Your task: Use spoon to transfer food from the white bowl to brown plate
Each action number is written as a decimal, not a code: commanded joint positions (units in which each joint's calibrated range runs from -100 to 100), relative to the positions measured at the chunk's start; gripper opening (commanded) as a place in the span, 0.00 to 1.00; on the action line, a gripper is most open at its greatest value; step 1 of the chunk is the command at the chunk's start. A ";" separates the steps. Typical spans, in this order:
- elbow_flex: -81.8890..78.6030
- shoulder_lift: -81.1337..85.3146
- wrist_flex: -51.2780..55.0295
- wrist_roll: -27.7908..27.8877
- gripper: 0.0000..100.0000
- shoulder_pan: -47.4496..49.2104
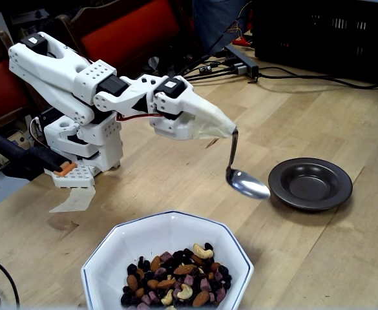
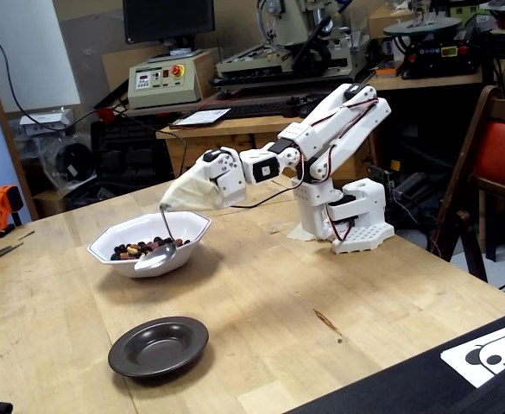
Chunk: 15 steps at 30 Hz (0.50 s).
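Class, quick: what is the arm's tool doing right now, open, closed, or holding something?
Tool: closed, under a pale cover, holding the spoon by its handle; the spoon looks empty.

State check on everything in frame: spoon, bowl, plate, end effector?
spoon: held by its handle, hanging in the air, scoop empty
white bowl: upright on table, holds the food
brown plate: upright on table, empty
end effector: fingers under a pale cover, closed on the spoon handle

Blue-rimmed white bowl [image 1: 143, 242], dark brown plate [image 1: 310, 183]
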State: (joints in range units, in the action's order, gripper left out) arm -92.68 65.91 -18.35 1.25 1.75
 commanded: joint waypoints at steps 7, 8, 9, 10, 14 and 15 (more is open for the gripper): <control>16.04 -13.06 -2.92 -0.10 0.02 0.17; 16.66 -14.35 -4.18 -0.10 0.02 0.17; 17.37 -15.37 -5.76 -0.10 0.02 0.17; 17.81 -16.31 -7.50 -0.10 0.02 0.17; 17.54 -23.08 -16.20 -0.10 0.02 0.17; 17.54 -24.70 -18.02 -0.10 0.02 0.17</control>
State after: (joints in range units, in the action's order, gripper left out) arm -78.96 45.81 -28.14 1.25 1.75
